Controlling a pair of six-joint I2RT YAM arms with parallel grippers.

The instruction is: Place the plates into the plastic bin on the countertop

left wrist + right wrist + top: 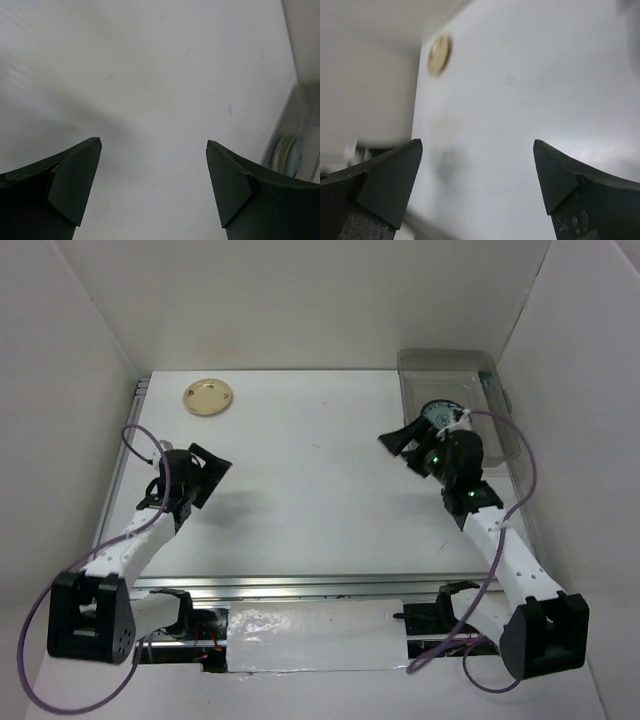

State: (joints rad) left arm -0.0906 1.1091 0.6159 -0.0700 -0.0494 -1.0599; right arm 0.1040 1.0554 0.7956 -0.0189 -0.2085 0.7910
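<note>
Countertop (320, 510) carried plastic bin (430, 365) at far-right corner, w/ blue-patterned plate (437, 412) showing inside. Cream plate (208, 397) lay far-left, well apart from my L claw (154, 144), which gaped, empty. R claw (477, 143) hung just beside bin, likewise gaping, empty.

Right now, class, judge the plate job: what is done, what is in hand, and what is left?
Done: the plastic bin holds plates, with a blue-patterned plate showing; how many lie in it is hidden. In hand: nothing, since the left end effector and right end effector are both open and empty. Left: one cream plate lies on the countertop at the far left.
</note>
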